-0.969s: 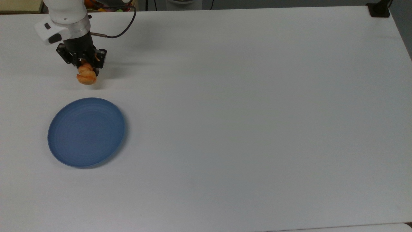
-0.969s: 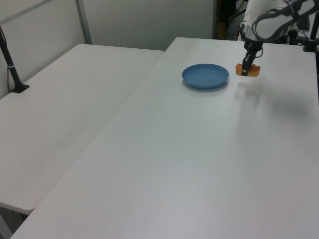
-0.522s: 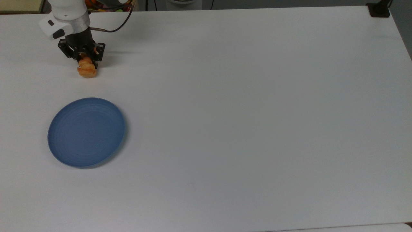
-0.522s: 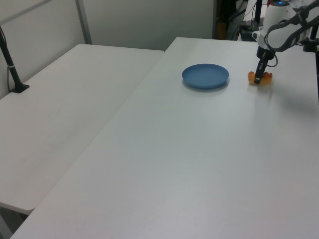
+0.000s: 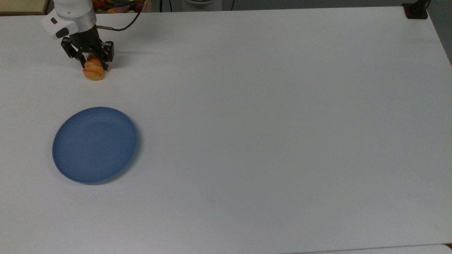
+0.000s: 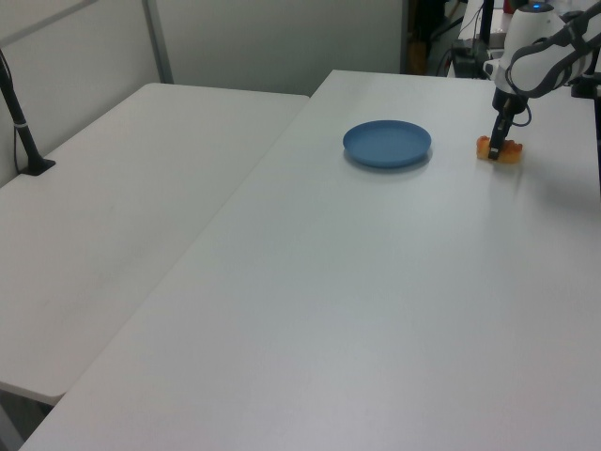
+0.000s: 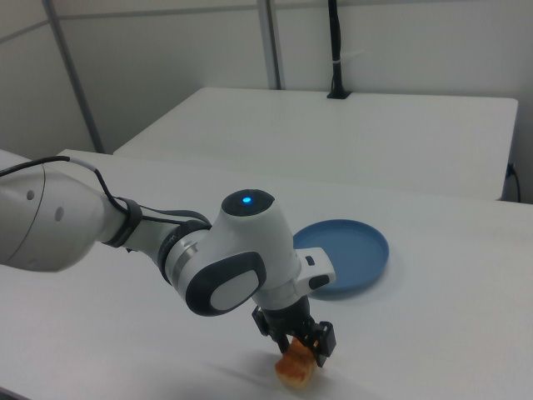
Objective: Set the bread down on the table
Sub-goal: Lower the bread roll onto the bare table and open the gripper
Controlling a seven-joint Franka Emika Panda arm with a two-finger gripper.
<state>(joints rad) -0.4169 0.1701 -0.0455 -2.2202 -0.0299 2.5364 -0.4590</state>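
Observation:
The bread (image 5: 93,73), a small golden-orange loaf, sits low at the white table's (image 5: 265,123) far left corner in the top view, touching or nearly touching the surface. My gripper (image 5: 94,66) points down over it, opening around the bread, with a black finger on each side. The left view shows the bread (image 6: 512,154) and gripper (image 6: 495,150) at the right of the blue plate. In the right view the bread (image 7: 293,372) sits under the gripper (image 7: 301,354), near the bottom edge.
A round blue plate (image 5: 94,144) lies on the table in front of the bread, a short gap apart. A black clamp (image 5: 416,10) sits at the top view's far right corner. A second white table (image 6: 122,188) stands alongside in the left view.
The gripper has carried the bread down and away from the plate, toward the table's far edge in the top view. The bread has gone from hanging above the table to its surface.

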